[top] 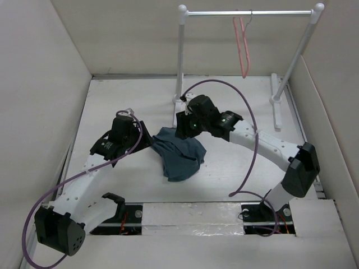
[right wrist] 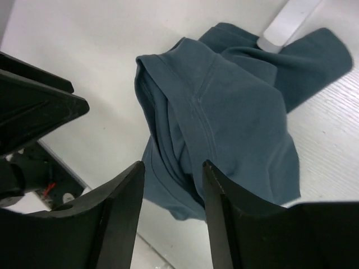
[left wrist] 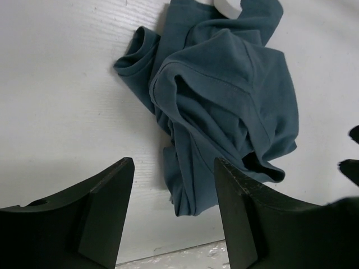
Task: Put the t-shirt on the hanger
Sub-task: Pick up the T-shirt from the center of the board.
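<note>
Two cardboard walls close in the white table (top: 112, 101) along the left and right edges of the overhead view, leaving bare surface at upper left and to the right of centre. A strip of silvery tape (top: 190, 216) runs along the table's near edge at lower centre. At the top of the frame stands the white clothes rack (top: 180, 56), its metal bar crossing from upper centre to the upper right corner and its feet set on the far part of the table. Both arms reach in from the bottom corners and meet at mid-frame, each trailing a purple cable (top: 249, 120). Between them the t-shirt (top: 179, 154), blue-grey, lies crumpled in a heap on the table, folded over itself with hems and one sleeve showing. The hanger (top: 243, 50), thin and salmon-pink, hangs from the rack's bar at upper right, well apart from the shirt. The left gripper (left wrist: 174, 168) sits just beside the heap's left edge with jaws parted, clamping nothing. The right gripper (right wrist: 172, 168) hovers at the heap's upper edge, jaws likewise apart, with no cloth pinched between them.
</note>
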Controlling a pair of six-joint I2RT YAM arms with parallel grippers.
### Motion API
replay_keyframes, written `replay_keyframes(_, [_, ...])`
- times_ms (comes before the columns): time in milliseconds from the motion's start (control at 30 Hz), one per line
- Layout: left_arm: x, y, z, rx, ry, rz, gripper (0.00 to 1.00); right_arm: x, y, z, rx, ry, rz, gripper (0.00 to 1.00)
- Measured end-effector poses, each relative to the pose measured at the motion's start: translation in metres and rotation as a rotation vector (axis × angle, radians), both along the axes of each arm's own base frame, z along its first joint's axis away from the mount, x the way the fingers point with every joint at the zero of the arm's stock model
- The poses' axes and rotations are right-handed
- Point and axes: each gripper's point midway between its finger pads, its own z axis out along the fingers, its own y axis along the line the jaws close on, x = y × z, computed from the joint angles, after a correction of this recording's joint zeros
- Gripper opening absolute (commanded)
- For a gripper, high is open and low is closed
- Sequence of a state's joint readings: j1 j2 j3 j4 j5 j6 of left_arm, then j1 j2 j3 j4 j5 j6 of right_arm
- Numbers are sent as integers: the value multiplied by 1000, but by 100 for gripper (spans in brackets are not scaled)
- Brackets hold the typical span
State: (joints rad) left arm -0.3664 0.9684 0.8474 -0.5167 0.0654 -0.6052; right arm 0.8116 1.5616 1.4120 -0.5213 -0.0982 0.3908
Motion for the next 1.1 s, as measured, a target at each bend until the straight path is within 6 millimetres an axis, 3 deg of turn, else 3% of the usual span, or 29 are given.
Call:
replay_keyframes(167, [3, -4, -23, -9, 49, 9, 56, 7, 22, -37, -55, -1, 38, 46])
replay_keyframes(300, [17, -10, -30, -12, 42, 9, 54, 13, 25, -37, -50, -21, 34, 43])
replay_keyframes(367, [23, -12, -34, -12, 37, 9, 53, 17, 26, -34, -38, -36, 31, 33])
replay_keyframes(433, [31, -14, -38, -9, 34, 8, 50, 18, 27, -32, -34, -46, 32, 14])
replay_keyframes(500, [36, -15, -47, 4, 47, 5, 47, 18, 27, -32, -33, -47, 33, 4])
replay_keyframes(600, [40, -14, -64, 38, 84, 1, 45, 19, 27, -32, -33, -49, 30, 0])
replay_keyframes(700, [41, -12, -73, 63, 105, -1, 44, 19, 26, -32, -36, -51, 26, 6])
replay_keyframes(767, [42, -12, -75, 69, 105, -6, 41, 19, 27, -32, -35, -51, 26, 21])
replay_keyframes(800, [44, -13, -74, 69, 100, -8, 33, 20, 26, -32, -36, -51, 25, 34])
replay_keyframes(867, [47, -14, -76, 71, 98, -13, 16, 20, 26, -32, -36, -53, 28, 43])
replay_keyframes(900, [49, -15, -77, 69, 98, -13, 0, 20, 27, -32, -35, -54, 28, 46])
replay_keyframes(1000, [57, -18, -78, 78, 99, -28, 0, 20, 27, -31, -34, -56, 28, 53])
replay_keyframes(1100, [63, -21, -63, 75, 71, -37, 0, 20, 27, -31, -35, -61, 31, 60])
